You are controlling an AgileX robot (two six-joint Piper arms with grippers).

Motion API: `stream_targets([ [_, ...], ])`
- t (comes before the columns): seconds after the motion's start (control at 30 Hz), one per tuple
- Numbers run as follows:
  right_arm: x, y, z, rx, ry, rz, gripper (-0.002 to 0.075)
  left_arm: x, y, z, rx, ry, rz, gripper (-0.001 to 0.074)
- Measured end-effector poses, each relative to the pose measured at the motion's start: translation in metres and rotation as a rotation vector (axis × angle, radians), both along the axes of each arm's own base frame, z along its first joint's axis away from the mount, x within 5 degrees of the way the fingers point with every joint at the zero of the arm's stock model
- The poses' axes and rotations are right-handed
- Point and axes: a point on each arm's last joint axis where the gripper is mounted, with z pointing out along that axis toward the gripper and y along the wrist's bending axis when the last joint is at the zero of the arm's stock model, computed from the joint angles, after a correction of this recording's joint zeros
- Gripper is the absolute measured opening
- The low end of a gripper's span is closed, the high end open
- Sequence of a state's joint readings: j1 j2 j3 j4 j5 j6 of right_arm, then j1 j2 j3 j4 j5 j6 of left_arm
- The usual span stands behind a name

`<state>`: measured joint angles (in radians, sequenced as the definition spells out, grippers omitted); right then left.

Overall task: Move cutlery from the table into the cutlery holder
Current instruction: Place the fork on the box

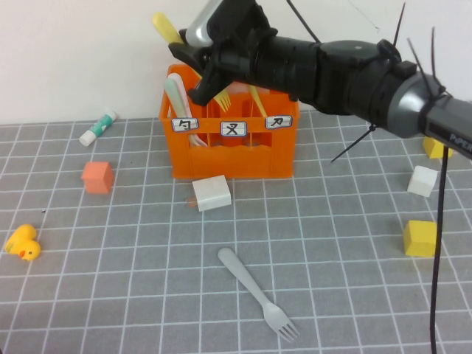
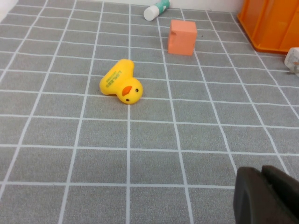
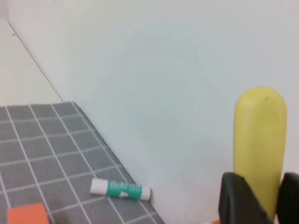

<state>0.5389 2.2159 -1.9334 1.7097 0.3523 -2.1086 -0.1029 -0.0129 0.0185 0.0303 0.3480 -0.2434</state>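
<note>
The right gripper (image 1: pixel 200 53) is hovering directly above the cutlery holder (image 1: pixel 230 151), its fingers (image 3: pixel 236 198) clamped on the pale yellow fork (image 1: pixel 193 65), which is hanging tines-down into the holder's middle compartment with the rounded handle sticking up behind the holder's back rim. To finish this step well, the arm should probably lower the fork until the tines are well inside the compartment walls, keeping it clear of the mint-green-and-white utensil (image 1: pixel 179 103) in the holder's left compartment and the thin yellow handle (image 1: pixel 257 101) towards its right, and only then part the fingers; a release from too high risks the fork tipping over the rim. The light grey fork (image 1: pixel 257 292) is lying on the table (image 1: pixel 110 295) well in front of the holder, not yet collected. The left gripper (image 2: pixel 268 196) is parked low over the table, far from the holder, near a yellow duck (image 2: pixel 121 87); its fingers are together.
</note>
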Motion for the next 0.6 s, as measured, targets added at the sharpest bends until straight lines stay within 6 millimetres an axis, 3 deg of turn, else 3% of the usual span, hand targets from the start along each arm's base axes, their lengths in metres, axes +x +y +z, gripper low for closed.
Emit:
stream_targets([
  [0.43, 0.009, -0.005, -0.022, -0.045, 0.041, -0.074, 0.0168, 0.000, 0.000, 0.000, 0.000, 0.000, 0.000, -0.0001],
  [0.5, 0.008, -0.006, -0.026, -0.047, 0.060, -0.082, 0.0205, 0.000, 0.000, 0.000, 0.000, 0.000, 0.000, -0.0001],
  [0.6, 0.008, -0.006, -0.030, -0.037, 0.090, -0.091, 0.0358, 0.000, 0.000, 0.000, 0.000, 0.000, 0.000, -0.0001],
])
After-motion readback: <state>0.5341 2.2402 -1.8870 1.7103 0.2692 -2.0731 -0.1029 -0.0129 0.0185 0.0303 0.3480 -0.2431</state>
